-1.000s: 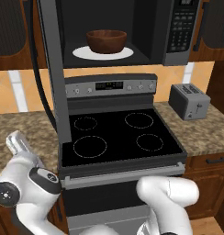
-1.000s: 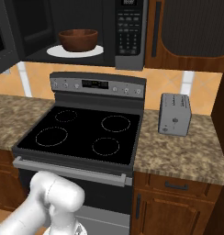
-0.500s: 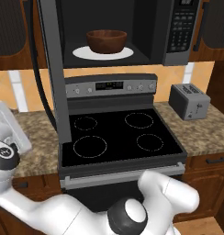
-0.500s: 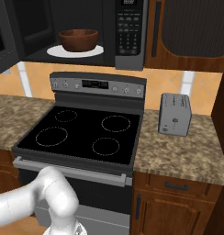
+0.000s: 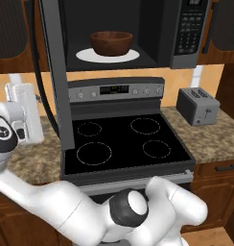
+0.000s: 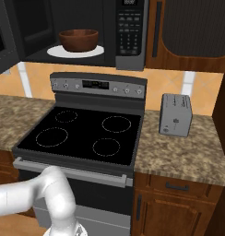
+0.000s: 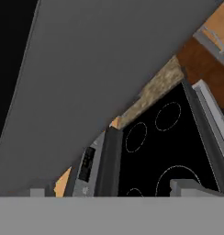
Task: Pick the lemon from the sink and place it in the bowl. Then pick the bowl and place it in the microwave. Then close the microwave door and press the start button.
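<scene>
The microwave [image 5: 191, 29] [image 6: 129, 27] hangs open above the stove. The dark reddish-brown bowl [image 5: 111, 43] [image 6: 78, 39] sits inside it on the white turntable [image 5: 85, 55]. The lemon is hidden and the sink is out of view. The microwave door [image 5: 54, 72] [image 6: 3, 37] stands swung out to the left, edge-on in the left base view. My hand [image 5: 23, 110] hovers just left of that door, well above the counter. In the hand view the door's grey face [image 7: 109, 69] looms close, and my gripper [image 7: 109, 190] is open, its tips far apart with nothing between them.
Below the microwave is a black four-burner stove [image 5: 123, 144] [image 6: 82, 133] with a grey control panel. A silver toaster [image 5: 197, 105] [image 6: 175, 115] stands on the granite counter [image 6: 188, 152] to the right. Wooden cabinets lie below and beside.
My arm has swung its hand up and to the left of the open door, closer to the door's outer face. The bowl and the door have not moved.
</scene>
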{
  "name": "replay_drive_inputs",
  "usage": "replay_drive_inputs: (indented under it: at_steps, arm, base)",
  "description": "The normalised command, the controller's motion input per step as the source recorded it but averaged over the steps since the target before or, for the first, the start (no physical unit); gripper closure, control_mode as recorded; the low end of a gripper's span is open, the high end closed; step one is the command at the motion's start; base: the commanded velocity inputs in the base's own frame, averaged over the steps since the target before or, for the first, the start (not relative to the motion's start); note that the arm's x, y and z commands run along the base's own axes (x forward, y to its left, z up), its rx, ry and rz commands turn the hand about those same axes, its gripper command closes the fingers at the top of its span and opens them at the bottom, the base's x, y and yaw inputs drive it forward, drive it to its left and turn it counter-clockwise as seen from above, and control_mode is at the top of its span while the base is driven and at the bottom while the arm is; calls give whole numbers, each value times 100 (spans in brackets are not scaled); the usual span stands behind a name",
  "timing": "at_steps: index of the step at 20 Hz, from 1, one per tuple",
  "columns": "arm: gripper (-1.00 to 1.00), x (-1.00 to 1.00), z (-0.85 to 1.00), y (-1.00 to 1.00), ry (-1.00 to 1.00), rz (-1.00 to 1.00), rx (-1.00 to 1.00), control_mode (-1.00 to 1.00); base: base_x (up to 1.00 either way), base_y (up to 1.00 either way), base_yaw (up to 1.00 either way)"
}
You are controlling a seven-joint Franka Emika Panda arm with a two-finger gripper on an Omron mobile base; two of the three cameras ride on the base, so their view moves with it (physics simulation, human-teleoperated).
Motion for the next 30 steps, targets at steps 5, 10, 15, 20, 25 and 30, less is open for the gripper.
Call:
replay_drive_inputs:
  at_steps: [5, 10, 15, 20, 25, 30]
  arm:
    - [-100, -18, 0, -100, -14, -3, 17, -100]
    - [-100, -13, 0, -100, -14, 0, 18, -100]
    - [-100, 14, 0, -100, -9, 1, 18, -100]
    - [-100, 50, 24, -100, -13, 7, 12, -100]
    - [-100, 91, 65, -100, -18, 5, 6, -100]
    - [-100, 100, 25, -99, -5, 7, 3, -100]
  base:
    - [0, 0, 0]
    - [0, 0, 0]
    - [0, 0, 0]
    - [0, 0, 0]
    - [0, 0, 0]
    - [0, 0, 0]
